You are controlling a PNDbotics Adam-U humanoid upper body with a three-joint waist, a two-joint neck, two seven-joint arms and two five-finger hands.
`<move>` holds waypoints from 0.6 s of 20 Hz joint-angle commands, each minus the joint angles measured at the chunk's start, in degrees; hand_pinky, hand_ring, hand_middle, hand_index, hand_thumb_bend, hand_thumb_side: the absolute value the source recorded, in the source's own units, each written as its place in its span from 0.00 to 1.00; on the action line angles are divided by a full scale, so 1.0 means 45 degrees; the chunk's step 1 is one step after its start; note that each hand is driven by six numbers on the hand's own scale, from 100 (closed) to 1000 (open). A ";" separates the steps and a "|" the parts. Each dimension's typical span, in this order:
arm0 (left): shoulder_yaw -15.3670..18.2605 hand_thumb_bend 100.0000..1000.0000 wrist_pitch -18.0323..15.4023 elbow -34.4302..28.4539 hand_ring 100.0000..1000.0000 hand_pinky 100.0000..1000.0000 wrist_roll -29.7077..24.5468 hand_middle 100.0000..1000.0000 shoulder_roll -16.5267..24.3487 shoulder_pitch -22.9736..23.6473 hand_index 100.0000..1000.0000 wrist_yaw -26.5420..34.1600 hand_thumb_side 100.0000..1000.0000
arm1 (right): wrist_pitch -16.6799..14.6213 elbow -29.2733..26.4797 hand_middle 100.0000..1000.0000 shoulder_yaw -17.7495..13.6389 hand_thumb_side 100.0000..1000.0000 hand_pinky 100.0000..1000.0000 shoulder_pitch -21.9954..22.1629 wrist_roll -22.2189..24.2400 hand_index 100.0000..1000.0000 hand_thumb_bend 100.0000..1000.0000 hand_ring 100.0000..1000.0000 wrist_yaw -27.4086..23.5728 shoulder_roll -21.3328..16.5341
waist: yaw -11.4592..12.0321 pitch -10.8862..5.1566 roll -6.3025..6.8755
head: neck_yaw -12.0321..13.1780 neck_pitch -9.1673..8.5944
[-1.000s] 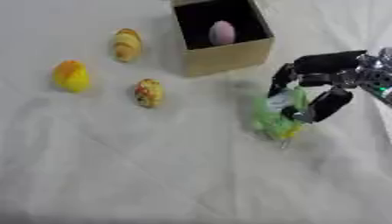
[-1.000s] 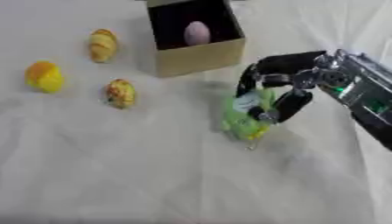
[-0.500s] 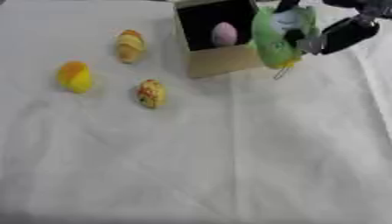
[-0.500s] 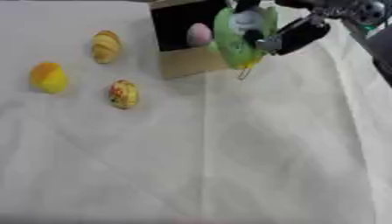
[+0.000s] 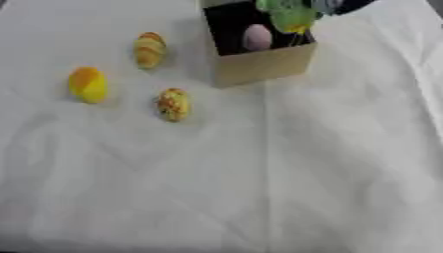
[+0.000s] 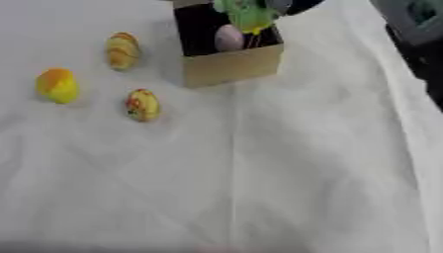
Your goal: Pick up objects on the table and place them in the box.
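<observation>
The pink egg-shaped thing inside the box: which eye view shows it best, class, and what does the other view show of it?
The left eye view shows the pink egg best: it lies clear against the dark inside of the box, just left of the green object hanging above. The right eye view shows the same egg with the green object closer over its top.

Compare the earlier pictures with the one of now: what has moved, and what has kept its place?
The right hand has carried the green object up from the cloth right of the box to a spot above the box's opening; it still grips it. The pink egg in the box and the three yellow-orange objects to its left on the white cloth stayed put.
</observation>
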 commanded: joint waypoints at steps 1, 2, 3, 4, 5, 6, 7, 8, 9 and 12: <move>-0.0025 0.15 -0.0037 -0.0144 0.57 0.84 -0.0080 0.59 0.0433 -0.0135 0.77 0.0048 0.74 | 0.0409 0.0956 0.41 -0.0397 0.00 0.83 -0.0620 0.0000 0.57 0.01 0.62 0.0696 0.0812 | 0.0111 -0.0176 0.0032 | -0.0093 -0.0203; -0.0039 0.15 -0.0038 -0.0141 0.57 0.84 -0.0093 0.59 0.0444 -0.0159 0.77 0.0057 0.74 | 0.0431 0.1316 0.42 -0.0444 0.00 0.83 -0.0744 -0.0033 0.58 0.02 0.63 0.0917 0.1102 | 0.0180 -0.0138 0.0027 | -0.0125 -0.0247; -0.0050 0.15 -0.0039 -0.0137 0.57 0.84 -0.0103 0.59 0.0449 -0.0180 0.77 0.0065 0.74 | 0.0398 0.1672 0.43 -0.0489 0.00 0.84 -0.0851 -0.0077 0.59 0.03 0.64 0.1136 0.1338 | 0.0233 -0.0105 0.0021 | -0.0150 -0.0288; -0.0062 0.14 -0.0040 -0.0135 0.57 0.84 -0.0114 0.59 0.0447 -0.0206 0.77 0.0076 0.74 | 0.0325 0.2034 0.44 -0.0529 0.00 0.84 -0.0943 -0.0098 0.61 0.05 0.66 0.1359 0.1545 | 0.0293 -0.0065 0.0014 | -0.0175 -0.0334; -0.0076 0.14 -0.0040 -0.0133 0.57 0.84 -0.0128 0.59 0.0446 -0.0226 0.77 0.0084 0.74 | 0.0234 0.2394 0.50 -0.0565 0.00 0.84 -0.1024 -0.0115 0.66 0.07 0.69 0.1580 0.1698 | 0.0346 -0.0030 0.0007 | -0.0193 -0.0371; -0.0086 0.14 -0.0038 -0.0130 0.56 0.84 -0.0141 0.59 0.0449 -0.0237 0.77 0.0090 0.74 | 0.0141 0.2756 0.57 -0.0579 0.00 0.85 -0.1095 -0.0105 0.73 0.08 0.73 0.1803 0.1800 | 0.0402 0.0000 -0.0005 | -0.0208 -0.0403; -0.0091 0.14 -0.0038 -0.0126 0.56 0.84 -0.0149 0.59 0.0452 -0.0242 0.77 0.0096 0.74 | 0.0022 0.3105 0.57 -0.0597 0.00 0.85 -0.1165 -0.0101 0.73 0.08 0.73 0.2017 0.1877 | 0.0438 0.0017 -0.0012 | -0.0221 -0.0424; -0.0084 0.14 -0.0039 -0.0122 0.56 0.84 -0.0146 0.59 0.0459 -0.0236 0.77 0.0099 0.74 | -0.0105 0.3435 0.73 -0.0570 0.02 0.88 -0.1225 -0.0048 0.85 0.11 0.85 0.2220 0.1892 | 0.0468 0.0025 -0.0032 | -0.0236 -0.0471; -0.0076 0.14 -0.0041 -0.0119 0.56 0.84 -0.0136 0.59 0.0463 -0.0227 0.77 0.0106 0.74 | -0.0224 0.3786 0.78 -0.0568 0.09 0.89 -0.1300 0.0012 0.88 0.11 0.88 0.2436 0.1895 | 0.0485 0.0023 -0.0048 | -0.0249 -0.0519; -0.0083 0.15 -0.0037 -0.0128 0.57 0.84 -0.0132 0.59 0.0454 -0.0228 0.77 0.0121 0.74 | -0.0530 0.4831 0.84 -0.0725 0.14 0.91 -0.1496 -0.0235 0.91 0.15 0.93 0.3080 0.1952 | 0.0484 -0.0004 -0.0085 | -0.0276 -0.0597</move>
